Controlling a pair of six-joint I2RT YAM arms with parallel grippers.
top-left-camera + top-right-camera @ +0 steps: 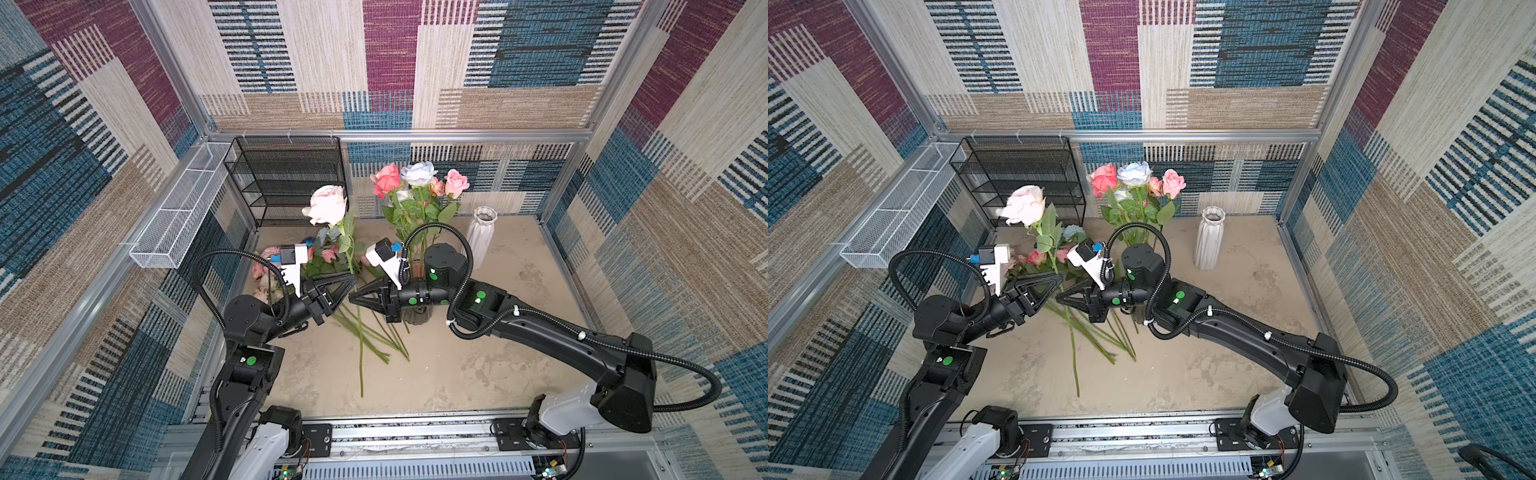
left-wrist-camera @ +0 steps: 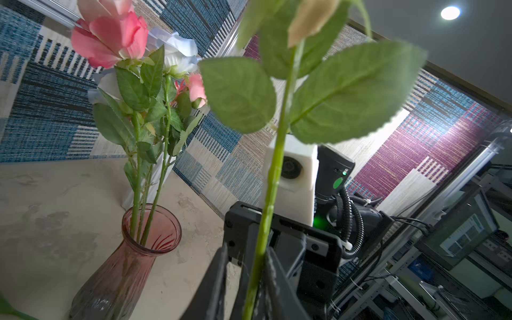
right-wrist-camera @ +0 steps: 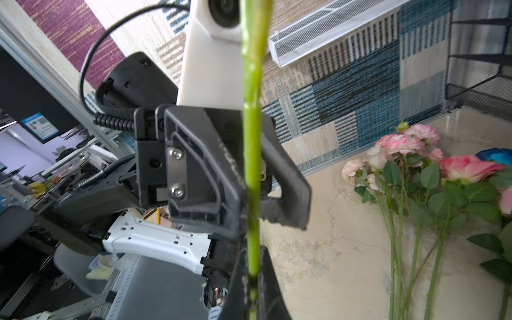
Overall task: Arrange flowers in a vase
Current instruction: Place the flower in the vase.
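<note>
Loose flowers (image 3: 410, 155) lie on table (image 1: 478, 365) under both hands. Glass vase (image 2: 130, 249), already with roses (image 2: 110, 38), close behind right hand (image 1: 350, 298): arm swing can tip it. Cream rose (image 1: 328, 203) upright between hands; left hand (image 1: 355, 282) open round stem (image 3: 252, 166), right hand narrow round it, grip unclear. Early release drops rose.

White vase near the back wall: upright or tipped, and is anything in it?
Upright, empty: the white vase stands on its base; no stems rise from its mouth.

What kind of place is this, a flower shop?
Probably a robot lab, not a shop: a left arm and right arm work inside a metal-framed booth, with a computer screen outside.
</note>
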